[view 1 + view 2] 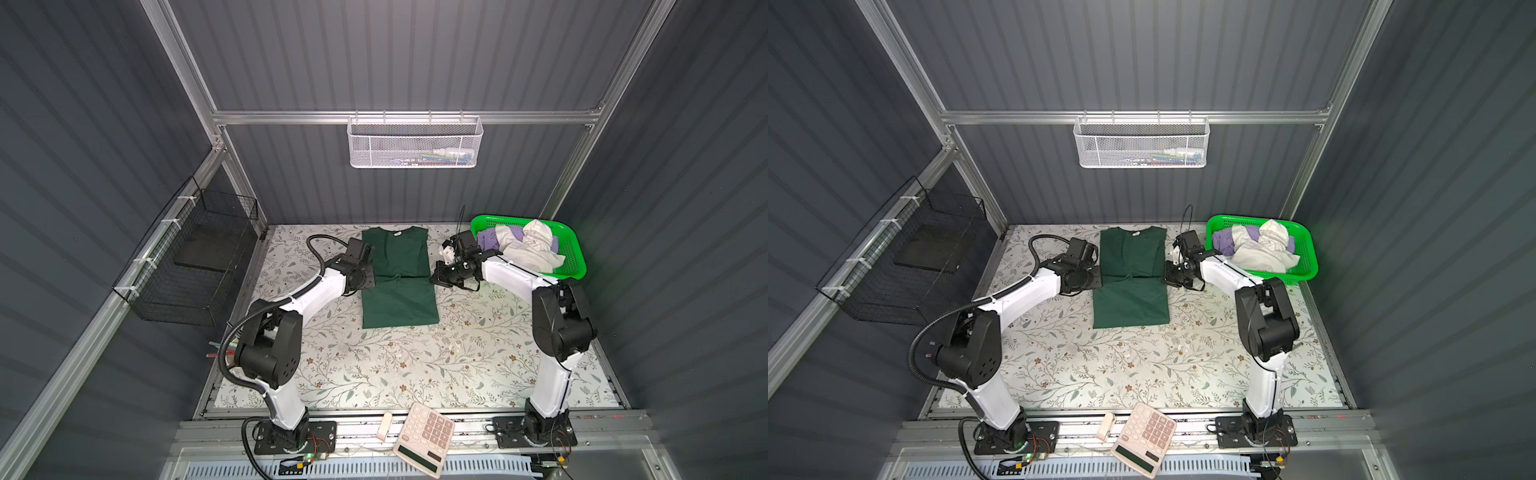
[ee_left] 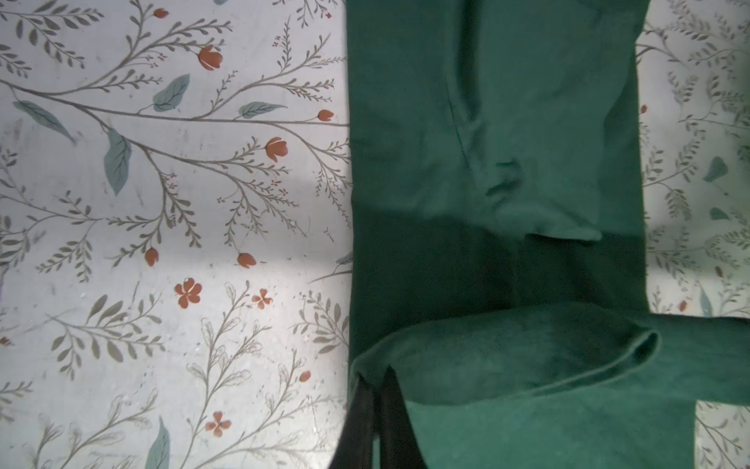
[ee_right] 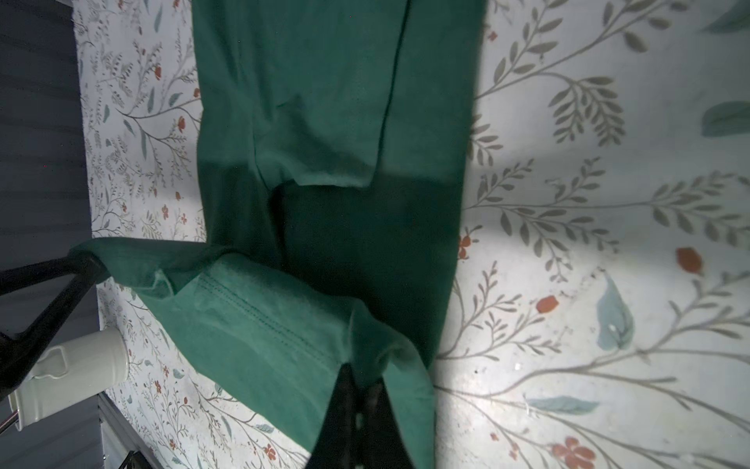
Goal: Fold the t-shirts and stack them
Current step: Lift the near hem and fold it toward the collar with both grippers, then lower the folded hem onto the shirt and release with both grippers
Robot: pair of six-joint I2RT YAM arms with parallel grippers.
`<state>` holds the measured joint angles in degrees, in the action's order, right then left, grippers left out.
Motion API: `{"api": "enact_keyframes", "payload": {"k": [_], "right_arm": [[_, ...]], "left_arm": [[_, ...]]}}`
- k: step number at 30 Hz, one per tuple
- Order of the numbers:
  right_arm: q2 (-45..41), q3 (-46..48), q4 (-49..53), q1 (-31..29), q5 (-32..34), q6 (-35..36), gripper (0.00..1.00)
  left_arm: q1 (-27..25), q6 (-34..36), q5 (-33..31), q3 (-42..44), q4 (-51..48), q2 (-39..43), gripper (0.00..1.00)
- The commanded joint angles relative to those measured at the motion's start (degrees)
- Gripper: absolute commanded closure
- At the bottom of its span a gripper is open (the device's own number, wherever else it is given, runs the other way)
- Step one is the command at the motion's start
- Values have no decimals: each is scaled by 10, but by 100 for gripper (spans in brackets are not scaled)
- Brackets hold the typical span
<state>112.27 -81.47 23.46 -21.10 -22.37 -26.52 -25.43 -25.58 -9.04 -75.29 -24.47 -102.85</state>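
Observation:
The dark green t-shirt (image 1: pixel 395 253) (image 1: pixel 1133 253) lies flat at the back middle of the floral table, collar towards the back wall and sleeves folded in. Its bottom hem is lifted and doubled up over its middle. My left gripper (image 1: pixel 371 277) (image 2: pixel 375 375) is shut on the hem's left corner. At the right corner my right gripper (image 1: pixel 432 277) (image 3: pixel 363 377) is shut on the hem, whose stitching shows in the right wrist view. White (image 1: pixel 536 249) and lavender (image 1: pixel 490 239) t-shirts lie crumpled in the bright green basket (image 1: pixel 575 266).
The green basket stands at the back right corner, close behind my right arm. A black wire basket (image 1: pixel 195 266) hangs on the left wall and a white mesh basket (image 1: pixel 415 143) on the back rail. A calculator (image 1: pixel 424 440) lies at the front edge.

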Motion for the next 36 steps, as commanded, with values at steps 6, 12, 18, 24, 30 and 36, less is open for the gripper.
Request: {"api": "enact_keyframes", "payload": {"k": [6, 12, 18, 24, 30, 36], "right_arm": [[22, -35, 22, 4, 17, 27, 85], [-68, 34, -3, 1, 50, 25, 45], [-149, 147, -53, -26, 9, -35, 40], [-147, 178, -77, -62, 9, -74, 43], [-108, 181, -83, -63, 17, -90, 46], [-66, 169, -80, -65, 11, -93, 51]], "left_arm": [[7, 21, -2, -73, 4, -65, 94], [9, 21, 9, -63, 17, -32, 66], [3, -13, 83, 46, 49, 36, 61], [-37, -39, 91, 123, 85, 79, 60], [-47, -44, 99, 121, 107, 54, 59], [-54, -40, 122, 69, 120, -20, 59]]}}
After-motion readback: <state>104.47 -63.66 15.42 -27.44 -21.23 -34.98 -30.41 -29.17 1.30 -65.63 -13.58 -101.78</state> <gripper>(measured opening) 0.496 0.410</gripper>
